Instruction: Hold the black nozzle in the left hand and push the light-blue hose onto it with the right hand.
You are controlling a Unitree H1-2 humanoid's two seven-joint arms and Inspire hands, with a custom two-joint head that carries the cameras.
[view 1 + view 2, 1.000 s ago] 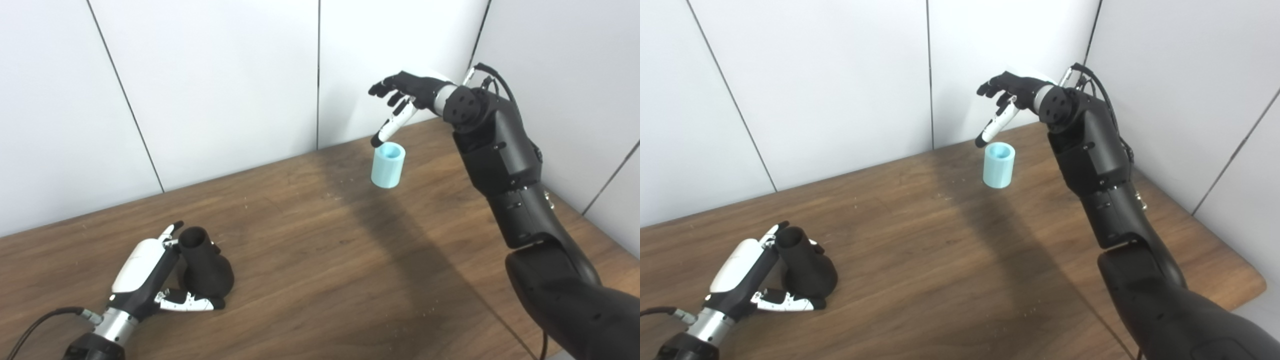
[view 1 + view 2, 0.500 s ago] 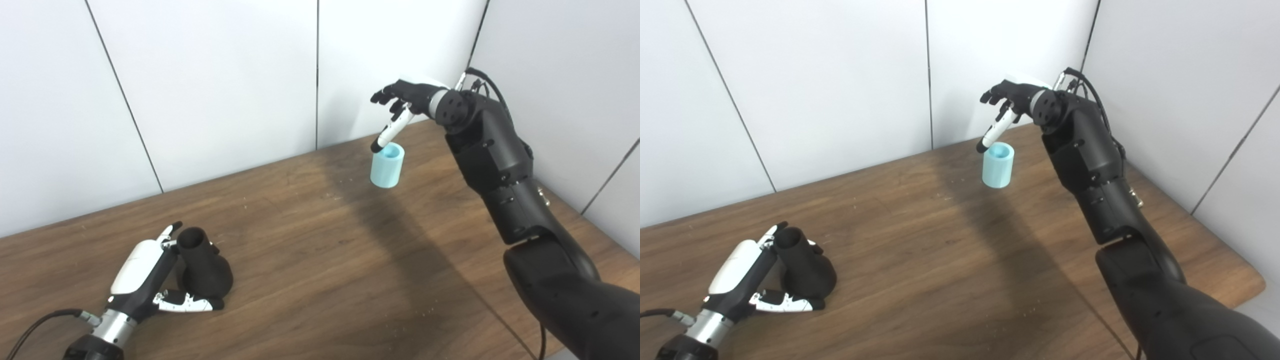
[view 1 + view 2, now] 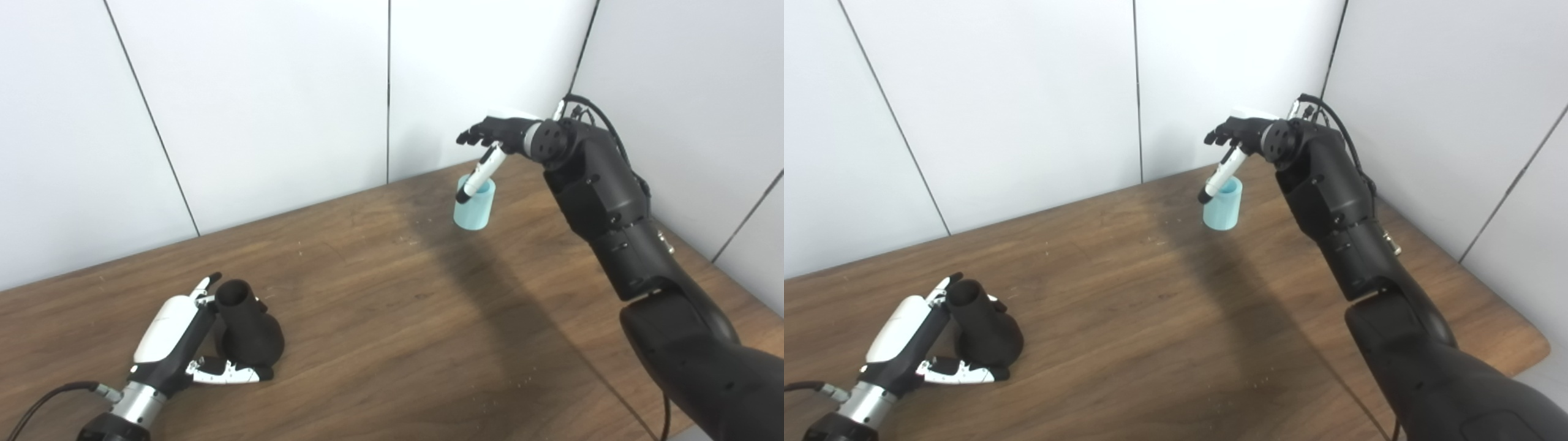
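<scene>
The wooden tabletop carries everything, and places here are given from the black nozzle. That nozzle stands upright on its flared base near the tabletop's front left, its open neck pointing up. The left hand is wrapped around it from the left: its white back lies along the neck and its thumb lies on the wood against the base, so it grips the nozzle. Far to the right of the nozzle and toward the back wall, the light-blue hose, a short upright tube, stands on the wood. The right hand hovers just above it with fingers spread, holding nothing; one white finger slants down across the hose's rim.
</scene>
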